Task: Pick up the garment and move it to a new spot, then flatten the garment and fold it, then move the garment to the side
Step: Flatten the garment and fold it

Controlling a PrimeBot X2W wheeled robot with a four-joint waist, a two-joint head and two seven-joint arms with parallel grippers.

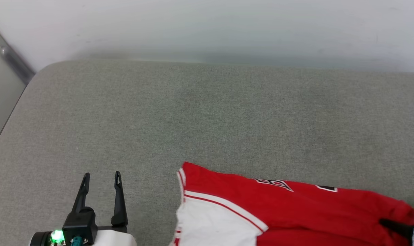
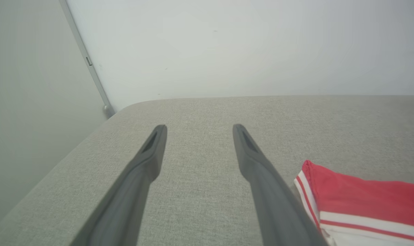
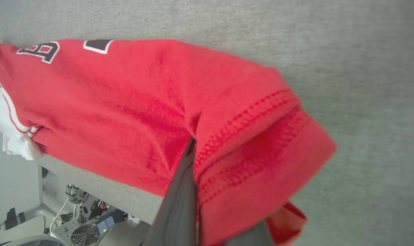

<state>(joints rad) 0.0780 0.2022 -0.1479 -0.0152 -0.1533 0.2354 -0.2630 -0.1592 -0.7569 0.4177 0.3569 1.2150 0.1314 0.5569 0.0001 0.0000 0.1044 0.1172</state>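
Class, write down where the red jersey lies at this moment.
In the head view the garment lies at the lower right of the grey cushion, right of the open left gripper, its far right end pinched by the right gripper.

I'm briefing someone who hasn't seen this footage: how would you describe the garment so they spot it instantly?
Look at the grey fabric surface against the pale wall, then at its near right edge. The garment lies there: a red jersey with a white sleeve, striped trim and black, white-outlined lettering, the one bright thing on that grey.
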